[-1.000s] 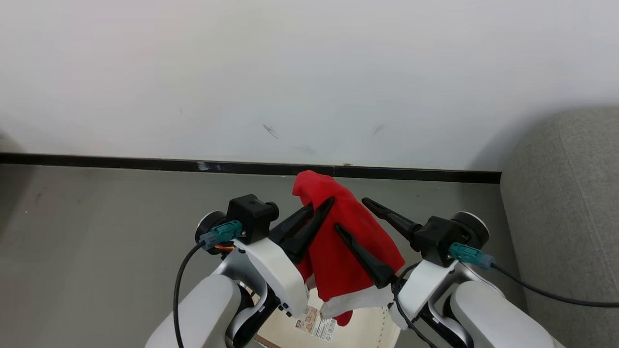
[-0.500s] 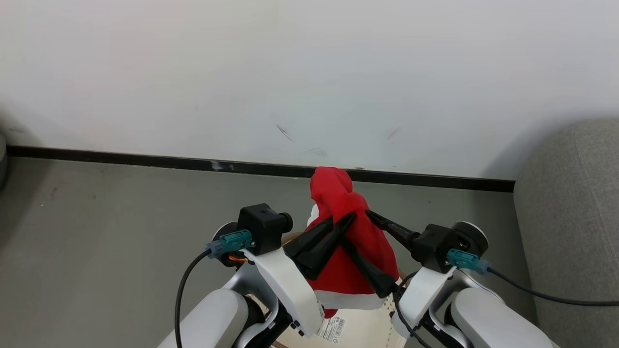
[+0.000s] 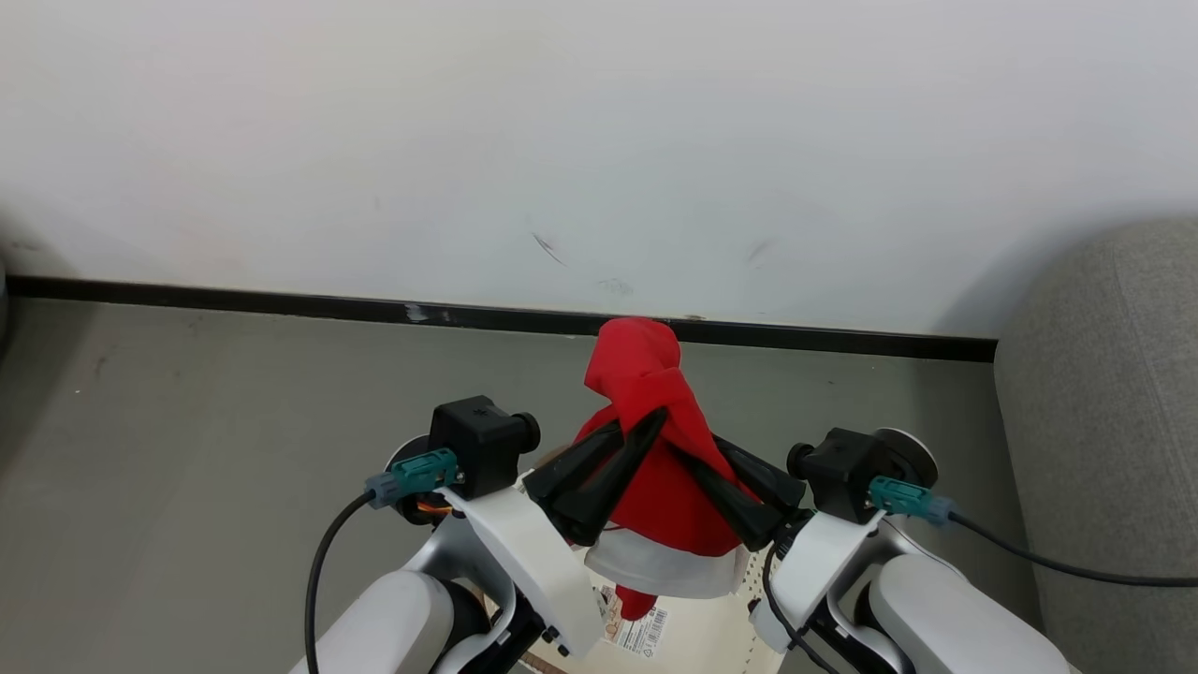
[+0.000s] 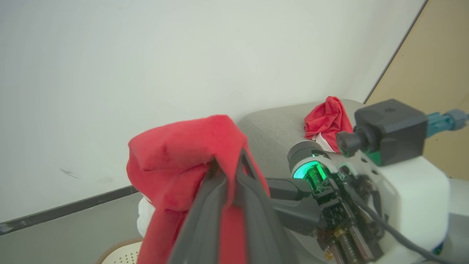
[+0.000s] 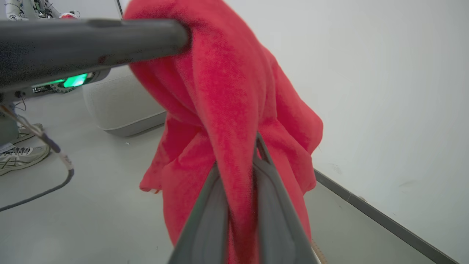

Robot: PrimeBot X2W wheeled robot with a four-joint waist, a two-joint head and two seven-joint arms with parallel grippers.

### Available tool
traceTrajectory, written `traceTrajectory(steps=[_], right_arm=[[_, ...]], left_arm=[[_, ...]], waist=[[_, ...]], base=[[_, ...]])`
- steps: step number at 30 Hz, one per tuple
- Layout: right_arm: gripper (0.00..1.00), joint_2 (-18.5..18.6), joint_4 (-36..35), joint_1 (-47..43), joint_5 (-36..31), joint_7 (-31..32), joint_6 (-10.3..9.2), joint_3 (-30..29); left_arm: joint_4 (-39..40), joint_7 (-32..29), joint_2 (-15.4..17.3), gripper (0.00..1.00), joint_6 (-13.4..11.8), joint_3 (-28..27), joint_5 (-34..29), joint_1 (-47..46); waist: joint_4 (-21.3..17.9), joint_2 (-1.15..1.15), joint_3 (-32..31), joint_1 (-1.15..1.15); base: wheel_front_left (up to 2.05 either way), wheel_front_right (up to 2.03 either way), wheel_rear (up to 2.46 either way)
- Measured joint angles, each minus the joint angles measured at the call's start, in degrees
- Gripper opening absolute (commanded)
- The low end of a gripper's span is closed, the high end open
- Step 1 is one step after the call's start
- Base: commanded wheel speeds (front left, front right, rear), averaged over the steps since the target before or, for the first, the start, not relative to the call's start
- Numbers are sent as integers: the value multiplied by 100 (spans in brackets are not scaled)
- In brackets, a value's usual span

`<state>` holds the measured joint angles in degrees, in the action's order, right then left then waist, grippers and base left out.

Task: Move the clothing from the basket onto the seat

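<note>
Head view: one red garment lifted, mid-transfer, basket to sofa.
L gripper (image 3: 636,423): fingers clenched on red garment (image 3: 655,477), held up clear above basket (image 3: 711,646), white hem hanging down. R gripper (image 3: 700,451): fingers clamped on same garment's other side. Sofa (image 3: 1095,421) at far right, apart from the load. L wrist view: second garment (image 4: 326,117) already lying on sofa top. Est. progress: one pc delivered, one in the air, carry + drop left; basket contents mostly hidden, can't tell if more remain.

soft matt red clothing (image 3: 646,374), woven grey seat (image 3: 1104,421)
</note>
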<state>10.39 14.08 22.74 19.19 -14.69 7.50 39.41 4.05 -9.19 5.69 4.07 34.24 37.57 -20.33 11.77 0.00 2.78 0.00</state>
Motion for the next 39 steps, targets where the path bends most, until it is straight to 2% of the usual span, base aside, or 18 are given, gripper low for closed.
traceTrajectory(steps=[3,4,5,6,7,13,25,39], right_arm=[[0,20,-24,-2,13,0,0,-66],[0,20,-24,-2,13,0,0,-66],[0,64,-26,-22,45,0,0,-165],[0,93,-27,-30,62,1,0,-212],[0,93,-27,-30,62,1,0,-212],[0,190,-85,-58,90,1,-1,-474],[0,310,-309,-263,37,1,-1,-1056],[0,425,-531,-644,-144,1,-1,-1530]], left_arm=[[75,0,16,31,-83,-42,-1,103],[75,0,16,44,-83,-42,-1,103],[116,1,30,52,-120,-71,-1,161],[141,2,41,78,-149,-99,-1,185],[141,2,41,98,-149,-99,-1,185],[238,69,209,100,-292,-203,-165,222],[236,73,342,100,-288,-212,-176,352],[208,143,374,100,-107,-103,-124,462]], waist=[[-25,0,13,0],[-25,0,13,0],[-47,0,18,0],[-58,0,20,0],[-58,0,20,0],[-131,0,34,0],[-329,0,61,0],[-716,0,48,0]], base=[[0,0,0],[0,0,0],[0,0,0],[0,0,0],[0,0,0],[0,0,0],[0,0,0],[0,0,0]])
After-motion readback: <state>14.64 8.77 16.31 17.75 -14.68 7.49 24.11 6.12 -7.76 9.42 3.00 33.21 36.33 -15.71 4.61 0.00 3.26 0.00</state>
